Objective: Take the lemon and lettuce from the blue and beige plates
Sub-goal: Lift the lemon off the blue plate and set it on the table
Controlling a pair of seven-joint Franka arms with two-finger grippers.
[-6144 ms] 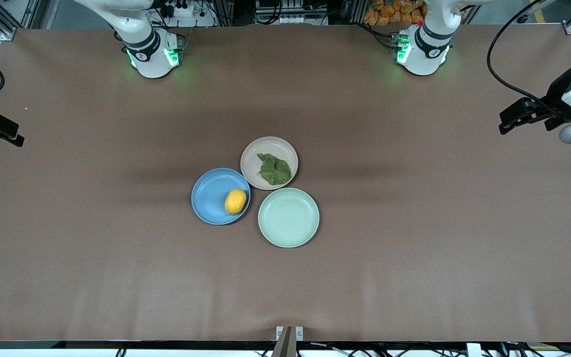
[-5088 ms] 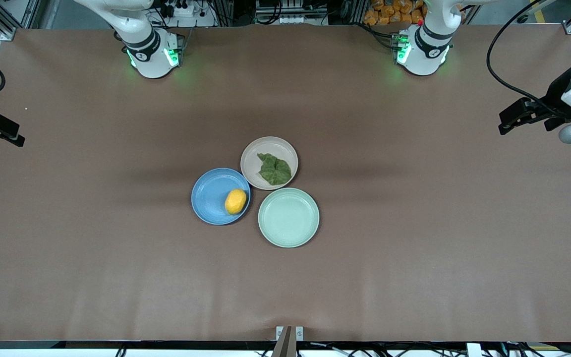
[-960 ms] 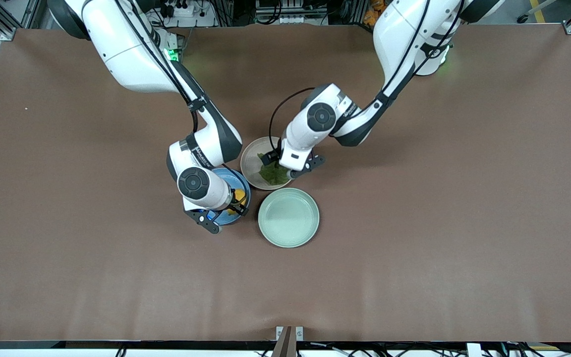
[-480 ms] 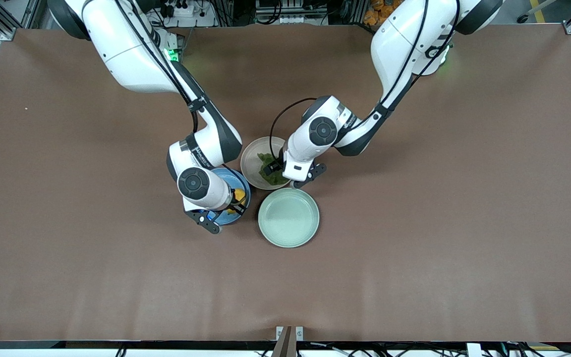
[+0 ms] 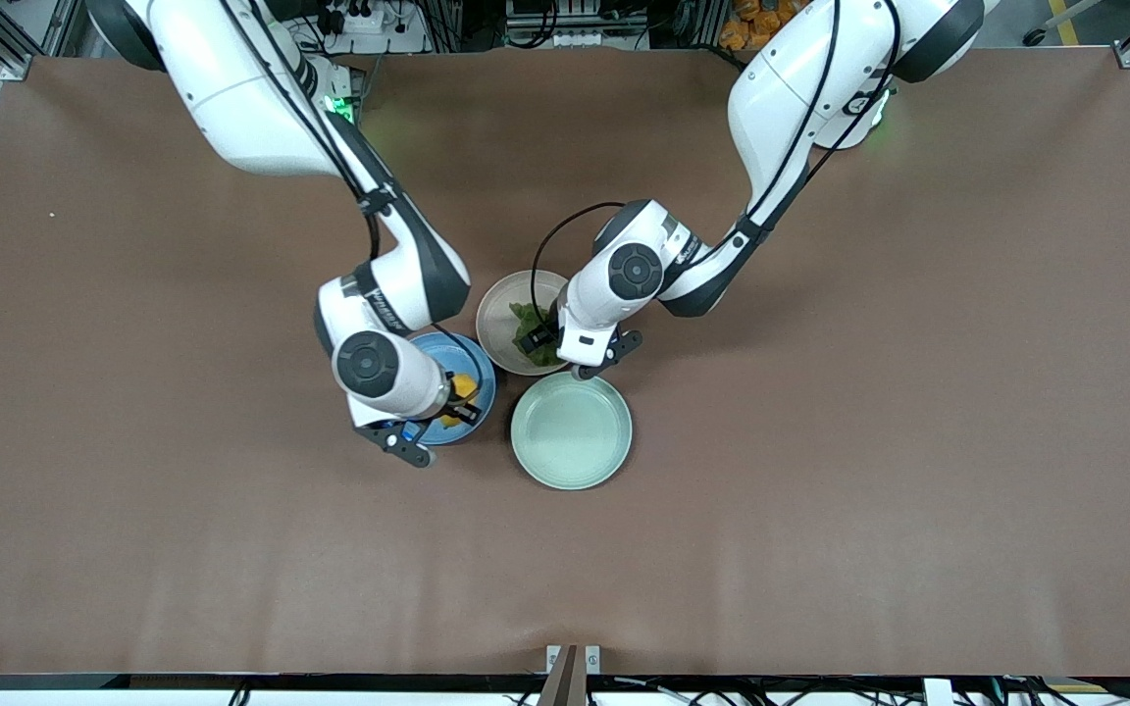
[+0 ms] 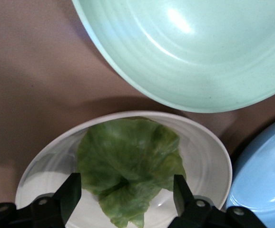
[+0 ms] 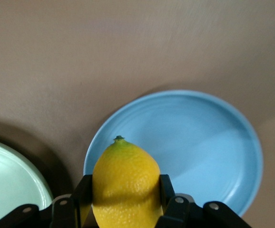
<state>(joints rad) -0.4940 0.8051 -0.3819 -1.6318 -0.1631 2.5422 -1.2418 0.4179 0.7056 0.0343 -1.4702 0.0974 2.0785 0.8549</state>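
Over 3 plates, my right gripper [image 7: 123, 199] pinches 1 lemon [image 7: 124, 183]; my left gripper [image 6: 128, 194] straddles 1 lettuce [image 6: 128, 164], fingers wide.

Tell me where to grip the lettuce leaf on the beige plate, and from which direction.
Grip the lettuce across its raised, crumpled middle, coming straight down. It lies nearly flat in the beige plate, so its edges give little to pinch. The left gripper already straddles the leaf, fingers open.

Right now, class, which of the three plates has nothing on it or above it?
The green plate, nearest the front camera. The beige plate holds lettuce; the lemon is above the blue plate.
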